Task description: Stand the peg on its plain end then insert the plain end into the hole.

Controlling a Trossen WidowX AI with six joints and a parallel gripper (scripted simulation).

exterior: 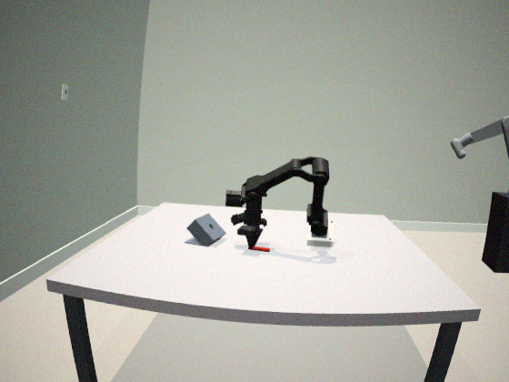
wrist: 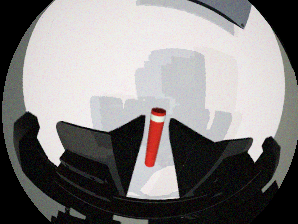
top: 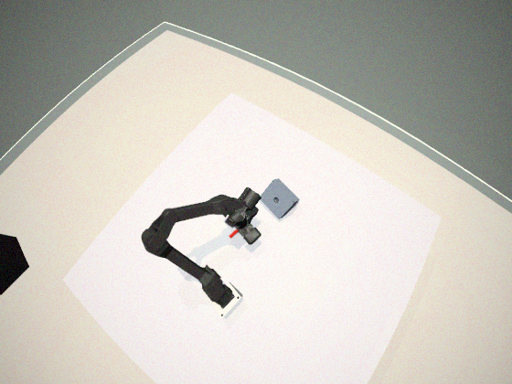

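Note:
The red peg [top: 234, 233] [exterior: 262, 249] [wrist: 153, 142] lies flat on the table. Its white band shows near the far end in the wrist view; the plain end points back toward the arm's base. My gripper [exterior: 251, 246] [wrist: 157, 120] is low over the table, pointing down, with its fingers partly closed around the banded end. In the wrist view a narrow gap shows on each side of the peg, so the gripper is still open. The blue-grey sloped panel [top: 284, 194] [exterior: 219, 232] [wrist: 231, 11] stands beyond the gripper, with its dark hole [top: 275, 199] [exterior: 211, 226] in the face.
The arm's white base plate [top: 232, 305] [exterior: 320, 243] stands on the table [exterior: 273, 286], on the other side of the peg from the panel. The panel is close to the gripper's camera side. A black pedestal [top: 11, 262] [exterior: 496, 234] stands off the table.

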